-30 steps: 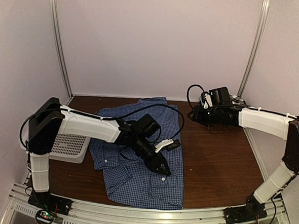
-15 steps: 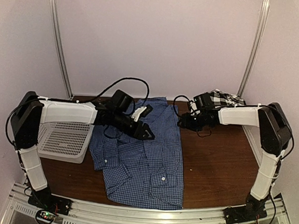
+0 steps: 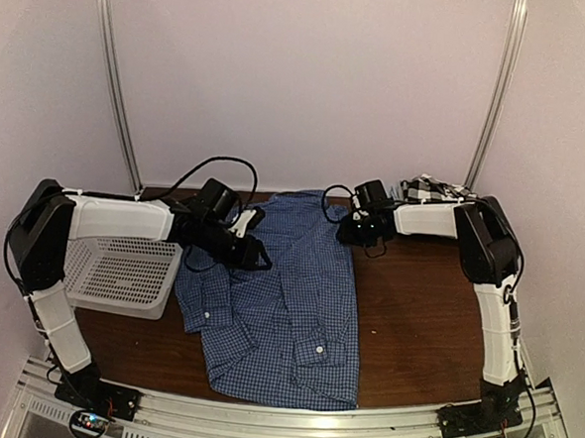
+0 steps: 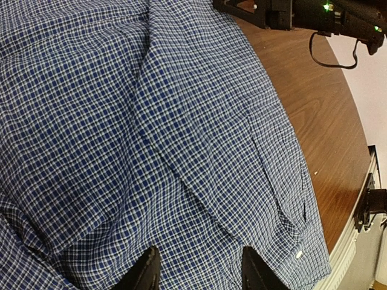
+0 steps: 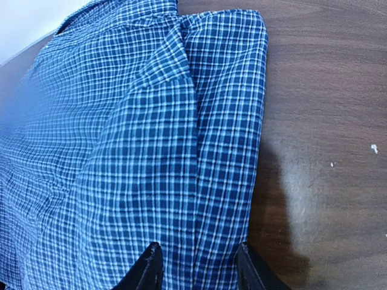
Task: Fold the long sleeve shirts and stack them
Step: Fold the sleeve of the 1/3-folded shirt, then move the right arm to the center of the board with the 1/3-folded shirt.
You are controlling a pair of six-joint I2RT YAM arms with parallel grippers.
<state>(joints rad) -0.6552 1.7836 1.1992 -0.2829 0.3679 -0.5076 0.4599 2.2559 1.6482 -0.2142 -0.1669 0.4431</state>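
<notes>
Blue shirt (image 3: pixel 287 308) looks part-folded under left gripper (image 3: pixel 255 258) and right gripper (image 3: pixel 344 232), both jaws apart, empty. Checked shirt (image 3: pixel 435 188) behind right gripper folded, stack already begun.

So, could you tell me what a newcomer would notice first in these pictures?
The blue shirt lies spread down the middle of the brown table, by far the largest thing. The left arm and right arm both reach in over its far end from either side. A white basket sits at the left edge, and a black-and-white shirt lies in the far right corner.
</notes>
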